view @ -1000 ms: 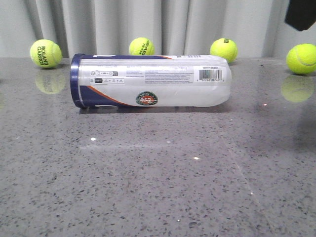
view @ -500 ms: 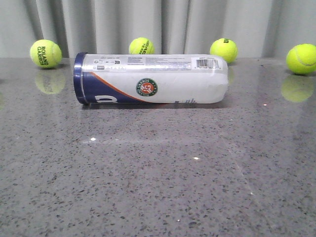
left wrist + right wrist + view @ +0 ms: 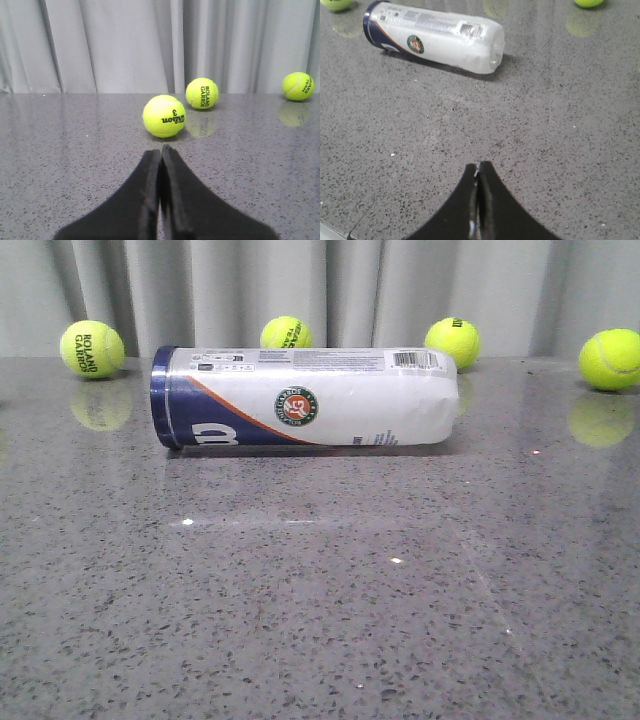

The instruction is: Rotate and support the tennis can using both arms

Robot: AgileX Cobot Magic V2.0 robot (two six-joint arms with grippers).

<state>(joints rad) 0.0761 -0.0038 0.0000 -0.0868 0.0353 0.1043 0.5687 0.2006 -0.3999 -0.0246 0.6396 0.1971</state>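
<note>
Can (image 3: 305, 398) lies on its side at the table's (image 3: 320, 620) twelve o'clock, both grippers (image 3: 161, 152) (image 3: 479, 167) pinched together and well clear; they'd best part wide before cradling each end.

My left gripper (image 3: 160, 150) shows in its own wrist camera with both black fingers (image 3: 145, 195) pressed flat together, only a thin seam between them, tapering to a point low over the counter (image 3: 60, 150). My right gripper (image 3: 478, 167) reads the same way in its wrist camera: fingers (image 3: 492, 200) closed against each other, nothing between them, tips aimed down at the counter from higher up. Neither arm appears in my front camera.
</note>
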